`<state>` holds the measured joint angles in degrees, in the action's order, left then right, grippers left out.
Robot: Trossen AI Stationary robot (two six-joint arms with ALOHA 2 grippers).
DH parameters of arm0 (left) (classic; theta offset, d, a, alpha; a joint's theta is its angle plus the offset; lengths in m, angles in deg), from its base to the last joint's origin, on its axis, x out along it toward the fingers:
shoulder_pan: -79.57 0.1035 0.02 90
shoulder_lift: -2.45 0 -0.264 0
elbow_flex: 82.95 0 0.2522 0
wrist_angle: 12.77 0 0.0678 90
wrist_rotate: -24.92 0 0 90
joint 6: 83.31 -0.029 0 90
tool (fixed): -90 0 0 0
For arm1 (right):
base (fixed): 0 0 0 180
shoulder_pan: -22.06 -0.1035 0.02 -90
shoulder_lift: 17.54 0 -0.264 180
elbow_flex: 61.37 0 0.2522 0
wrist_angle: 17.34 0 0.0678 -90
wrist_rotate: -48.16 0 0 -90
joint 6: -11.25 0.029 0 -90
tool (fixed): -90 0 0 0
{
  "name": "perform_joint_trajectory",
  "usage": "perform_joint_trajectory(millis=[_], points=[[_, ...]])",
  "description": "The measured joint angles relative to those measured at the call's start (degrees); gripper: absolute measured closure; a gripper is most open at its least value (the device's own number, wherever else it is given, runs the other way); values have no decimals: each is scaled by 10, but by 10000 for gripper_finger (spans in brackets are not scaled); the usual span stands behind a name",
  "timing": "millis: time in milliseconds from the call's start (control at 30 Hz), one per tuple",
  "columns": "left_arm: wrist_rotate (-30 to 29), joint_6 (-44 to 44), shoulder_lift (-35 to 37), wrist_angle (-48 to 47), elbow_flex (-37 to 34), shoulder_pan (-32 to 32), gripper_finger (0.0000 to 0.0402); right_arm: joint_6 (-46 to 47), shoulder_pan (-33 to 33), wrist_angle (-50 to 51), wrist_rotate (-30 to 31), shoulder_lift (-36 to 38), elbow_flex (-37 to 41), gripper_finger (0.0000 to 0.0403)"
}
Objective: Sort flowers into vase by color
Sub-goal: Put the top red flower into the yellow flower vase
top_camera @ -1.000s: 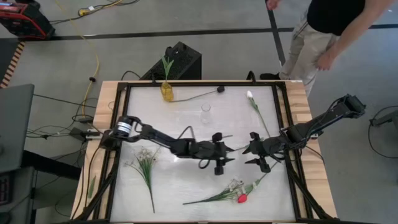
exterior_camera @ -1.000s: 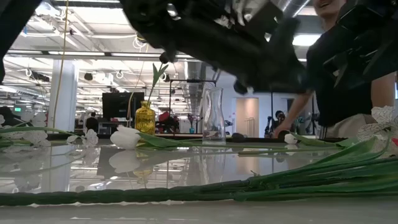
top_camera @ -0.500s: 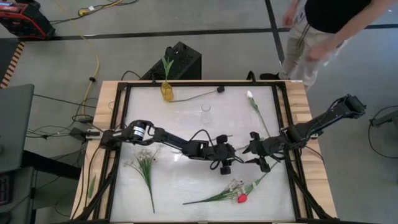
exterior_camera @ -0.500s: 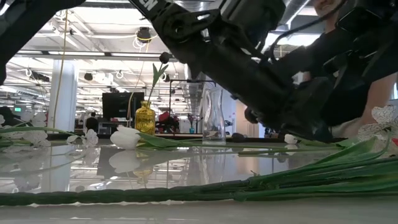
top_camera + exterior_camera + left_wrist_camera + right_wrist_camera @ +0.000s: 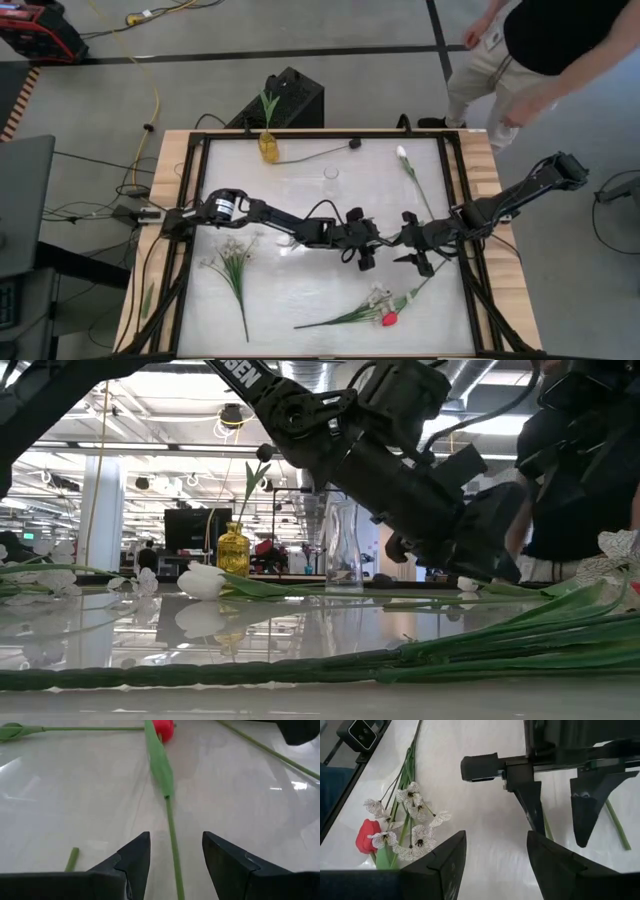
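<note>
The red flower lies on the tabletop at about 5 o'clock, its head beside a sprig of tiny white blossoms, green stems fanning toward 7 o'clock. My left gripper hangs over the middle of the tabletop, fingers spread apart and holding nothing; my left wrist view shows a thin green stem running between them toward the red head. My right gripper sits just beside it at 3 o'clock, fingers parted wider and empty. Only my right wrist view shows the blossoms' dark-veined petals. The low view shows a clear vase and yellow vase standing upright.
</note>
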<state>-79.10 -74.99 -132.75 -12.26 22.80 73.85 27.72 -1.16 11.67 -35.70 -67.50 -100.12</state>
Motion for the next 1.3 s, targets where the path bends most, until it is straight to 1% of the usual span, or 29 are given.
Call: perform_joint_trajectory(millis=[233,400,533,600,667,733,833,867,1000,1133,1300], points=[[-3,17,0,-31,-8,-1,232,4,0,-9,11,0,0,169],[23,30,0,-27,-21,0,232,7,0,-10,13,0,0,169],[2,32,1,-43,-23,-2,239,18,0,-11,14,0,0,169],[5,35,1,-47,-23,-2,253,27,0,-12,15,0,0,169],[9,35,2,-56,-23,-2,276,36,0,-12,15,0,0,169],[4,34,2,-68,-23,-2,310,43,0,-12,15,0,0,169],[0,19,2,-73,-23,-3,375,55,0,-11,15,0,0,169],[1,17,2,-72,-23,-3,388,60,0,-11,15,0,0,169],[6,11,7,-75,-23,-3,399,74,0,-10,14,0,0,169],[5,-6,32,-102,-25,-3,400,75,0,-14,14,0,0,169],[-34,-37,84,-134,-25,-3,401,76,-4,-46,5,0,0,169]])
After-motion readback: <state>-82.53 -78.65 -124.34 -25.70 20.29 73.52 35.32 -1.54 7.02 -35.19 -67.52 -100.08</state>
